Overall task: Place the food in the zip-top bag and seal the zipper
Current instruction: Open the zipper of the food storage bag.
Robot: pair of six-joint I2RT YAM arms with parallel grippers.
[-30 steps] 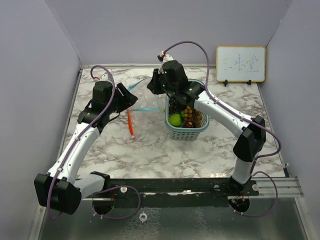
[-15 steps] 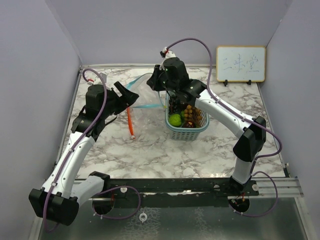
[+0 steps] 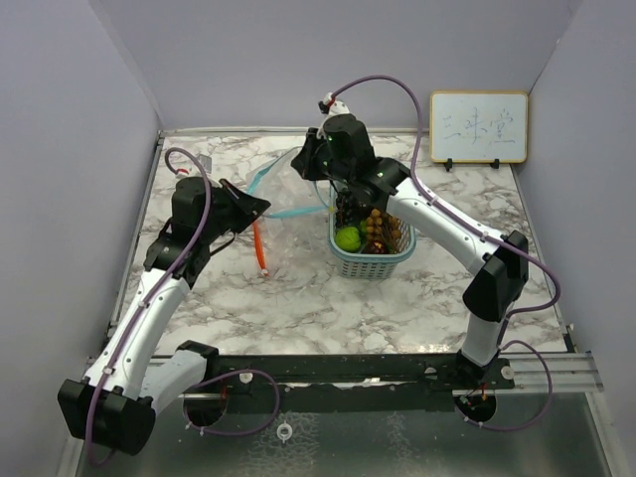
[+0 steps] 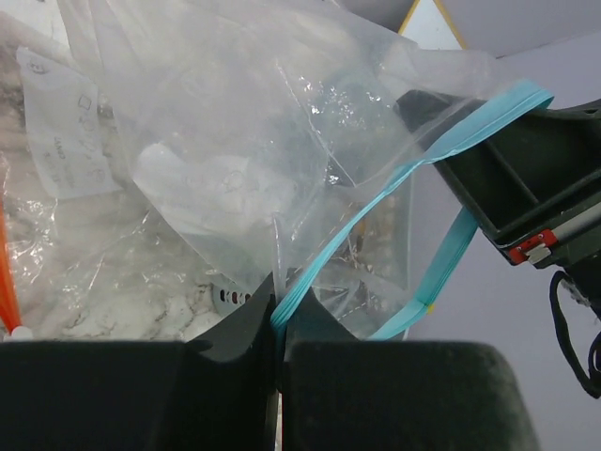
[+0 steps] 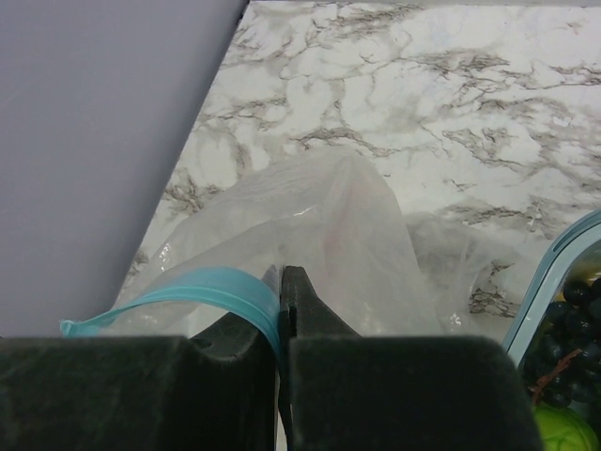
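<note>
from my screen, the left end effector [image 3: 254, 206] is clenched on the teal zipper strip [image 4: 413, 169] of the zip-top bag [image 3: 288, 194]. the left wrist view shows both fingers pressed together with the strip pinched between them. the right end effector [image 3: 310, 165] is also clamped shut on that bag, gripping the strip and clear plastic at the far side of the mouth. the bag hangs stretched between the two, over the desk [image 3: 298, 298]. i cannot tell whether its bottom touches the marble.

the food i can see sits in the teal mesh basket [image 3: 370, 266], just right of the bag and partly under the right arm. the green round fruit [image 3: 347, 238] lies at the basket's near left, and the tan-brown berry cluster [image 3: 376, 231] is touching it on the right. the dark purple grape bunch [image 3: 345, 212] is behind them.

an orange stick [image 3: 260, 246] lies on the desk near the bag's left side. a small whiteboard [image 3: 478, 126] stands at the far right corner.
</note>
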